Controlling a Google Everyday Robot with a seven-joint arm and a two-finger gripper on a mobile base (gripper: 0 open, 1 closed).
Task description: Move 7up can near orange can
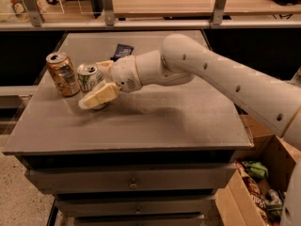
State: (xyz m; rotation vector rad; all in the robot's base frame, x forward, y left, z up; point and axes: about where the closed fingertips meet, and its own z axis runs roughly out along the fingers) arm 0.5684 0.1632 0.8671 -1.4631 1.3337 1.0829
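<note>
The 7up can (88, 79), white and silver with green markings, stands upright on the grey table (155, 121) near its left side. The orange can (62, 74) stands upright just to its left, a small gap between them. My gripper (93, 84) reaches in from the right and is open around the 7up can. One pale finger (99, 96) crosses the front of the can's lower part. The other finger (105, 65) lies behind the can.
A dark blue packet (123, 51) lies at the back of the table behind my wrist. A shelf rail (155, 25) runs along the far edge. An open cardboard box (261, 187) with packages stands on the floor at the right. Drawers (134, 182) sit under the tabletop.
</note>
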